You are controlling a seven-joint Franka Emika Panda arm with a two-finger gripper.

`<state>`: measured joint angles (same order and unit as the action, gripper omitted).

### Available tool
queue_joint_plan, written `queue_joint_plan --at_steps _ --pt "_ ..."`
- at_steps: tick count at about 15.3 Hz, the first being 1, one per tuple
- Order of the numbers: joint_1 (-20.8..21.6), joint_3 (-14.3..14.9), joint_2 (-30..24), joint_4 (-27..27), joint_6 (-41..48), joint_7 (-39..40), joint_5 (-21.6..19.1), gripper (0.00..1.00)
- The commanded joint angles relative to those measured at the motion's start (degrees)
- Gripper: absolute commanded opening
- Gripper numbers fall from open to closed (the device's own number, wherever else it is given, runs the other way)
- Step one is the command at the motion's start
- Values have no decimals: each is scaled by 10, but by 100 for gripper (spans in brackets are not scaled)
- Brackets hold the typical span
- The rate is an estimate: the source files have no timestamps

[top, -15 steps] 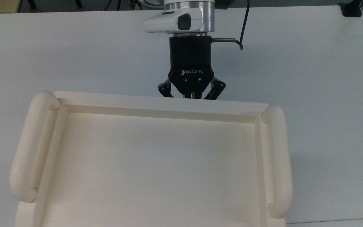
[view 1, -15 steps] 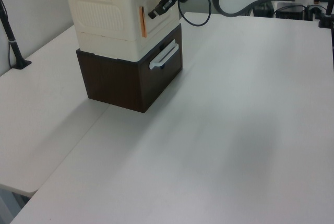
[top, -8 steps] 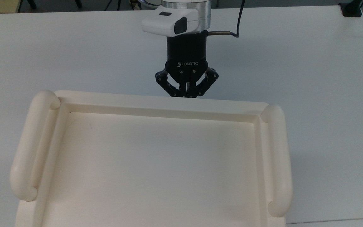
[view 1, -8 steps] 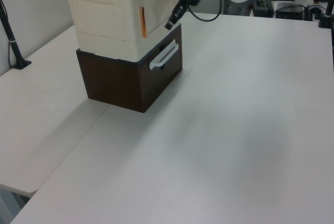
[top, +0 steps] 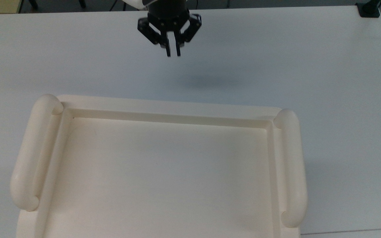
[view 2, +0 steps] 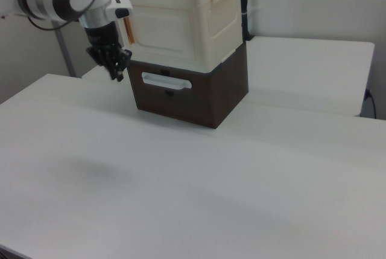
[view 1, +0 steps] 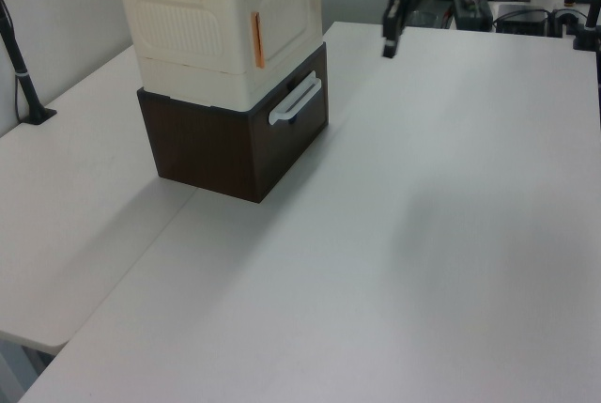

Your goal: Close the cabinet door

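Surface: white table (top: 309,66), wide and flat, carrying the stacked furniture.
Cabinet (view 1: 225,18): cream body, recessed tray-like top between two thick rounded rails (top: 291,165), seated on a dark brown drawer unit (view 1: 235,145) with a white bar handle (view 1: 295,100).
Cabinet door (view 2: 166,29): flat against the cabinet front, flush with the frame; copper-coloured handle (view 1: 255,39) standing as a narrow upright strip at one edge of the panel, at the left view's left of it.
Gripper (top: 173,54): black, fingers (top: 168,49) slightly apart with nothing between them, pointing down.
Gripper position: in the air above bare tabletop, well apart from the cabinet front; toward the top view's upper edge, to the left view's right of the cabinet, to the right view's left of it.
Shadow (top: 207,81): soft grey patch on the table between gripper and cabinet in the top view.
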<state>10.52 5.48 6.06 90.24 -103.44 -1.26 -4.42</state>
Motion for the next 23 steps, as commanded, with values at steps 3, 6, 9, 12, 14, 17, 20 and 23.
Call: queue_joint_plan --at_steps 3,6,9,12,14,17,20,23 --pt "-20 -16 -84 35 165 11 -3 100" --pt "-30 -16 -103 32 216 13 0 100" --pt "-39 -30 -102 31 221 16 18 100" --pt "-64 -51 -98 31 216 27 24 100" --pt "-71 -52 -90 32 173 23 23 100" --pt "-76 -51 -80 32 121 20 23 100" --pt "-78 -51 -80 32 113 20 23 100" --pt "-77 -50 -79 32 117 20 24 100"
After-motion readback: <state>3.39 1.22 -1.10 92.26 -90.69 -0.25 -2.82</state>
